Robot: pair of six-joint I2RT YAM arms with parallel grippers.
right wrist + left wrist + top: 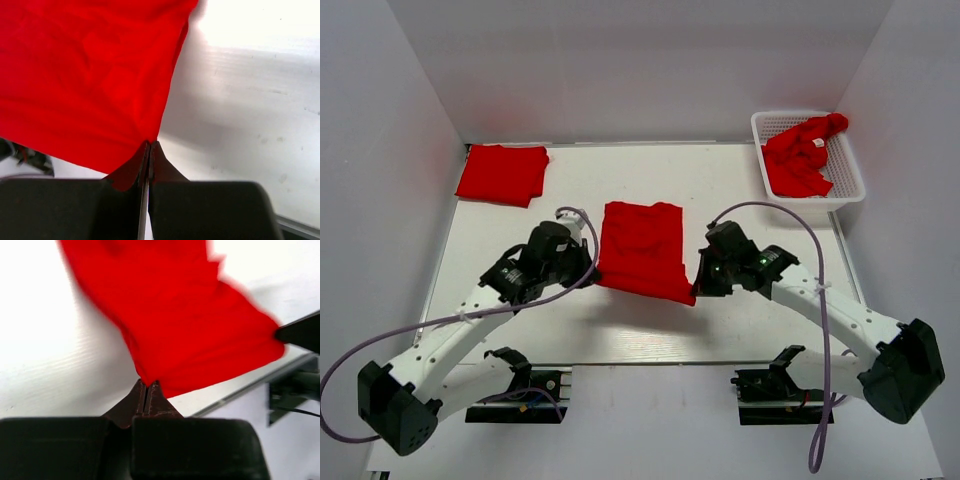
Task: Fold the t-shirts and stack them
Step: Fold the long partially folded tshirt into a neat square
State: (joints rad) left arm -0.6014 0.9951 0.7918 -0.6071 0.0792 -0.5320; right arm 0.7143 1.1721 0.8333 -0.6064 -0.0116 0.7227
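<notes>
A partly folded red t-shirt (642,248) lies in the middle of the table, its near edge lifted off the surface. My left gripper (592,272) is shut on its near left corner (147,377). My right gripper (696,290) is shut on the near right corner (150,140). In the left wrist view the cloth (185,325) stretches up and away from the pinched jaws, and the dark tip of the other gripper (300,332) shows at the far corner. A folded red t-shirt (503,173) lies at the back left. Another crumpled red t-shirt (802,155) fills the basket.
A white lattice basket (850,172) stands at the back right against the right wall. White walls close the table on the left, back and right. The arm bases (520,385) sit at the near edge, with purple cables (790,215) looping over the arms.
</notes>
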